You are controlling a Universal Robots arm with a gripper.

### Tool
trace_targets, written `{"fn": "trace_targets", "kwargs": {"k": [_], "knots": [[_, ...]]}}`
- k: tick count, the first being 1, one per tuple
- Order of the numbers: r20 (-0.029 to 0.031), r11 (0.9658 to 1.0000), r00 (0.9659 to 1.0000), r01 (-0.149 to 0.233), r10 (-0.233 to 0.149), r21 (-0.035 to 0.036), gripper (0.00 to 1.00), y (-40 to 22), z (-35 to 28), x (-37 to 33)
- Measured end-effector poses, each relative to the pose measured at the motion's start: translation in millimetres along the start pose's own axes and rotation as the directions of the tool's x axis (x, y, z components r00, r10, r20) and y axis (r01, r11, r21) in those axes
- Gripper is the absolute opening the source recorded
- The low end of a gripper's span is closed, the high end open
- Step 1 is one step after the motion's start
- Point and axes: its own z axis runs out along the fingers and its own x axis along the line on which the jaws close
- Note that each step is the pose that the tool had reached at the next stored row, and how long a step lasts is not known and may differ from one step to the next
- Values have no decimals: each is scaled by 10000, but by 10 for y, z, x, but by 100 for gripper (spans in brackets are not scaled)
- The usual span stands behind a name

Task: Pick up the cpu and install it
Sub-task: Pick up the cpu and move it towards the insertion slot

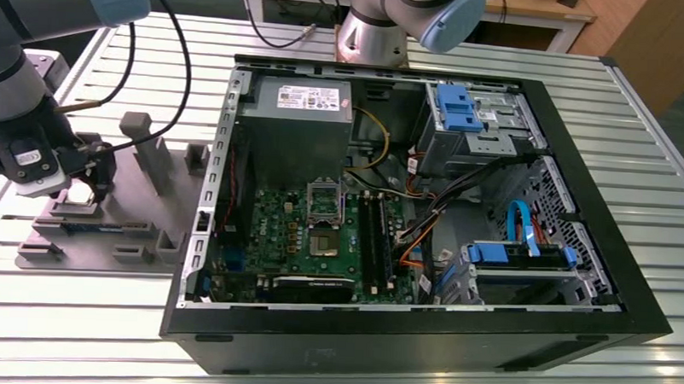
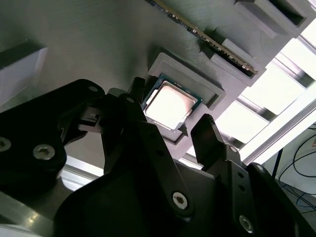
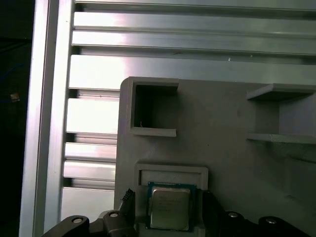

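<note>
Pincer astride cpu (jaws apart)

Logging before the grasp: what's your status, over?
Gripper open, fingers straddling cpu. It sits in grey holder, not lifted. Nothing in the way.

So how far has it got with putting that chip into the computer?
Early days. Nothing looks done yet: the cpu lies in its pocket on the grey holder, outside the computer case. In hand: the gripper hangs over it, fingers open on either side. Left: gripping, lifting and seating it on the green board.
</note>
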Motion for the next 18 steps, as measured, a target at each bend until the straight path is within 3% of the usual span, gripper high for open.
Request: {"fn": "trace_targets", "kwargs": {"k": [14, 16, 18], "knots": [[1, 10000, 10000, 1, -1, 0, 65, 0, 16, -1], [0, 10000, 10000, 1, -1, 0, 56, -1, 17, -1], [1, 10000, 10000, 1, -1, 0, 56, -1, 17, -1]]}}
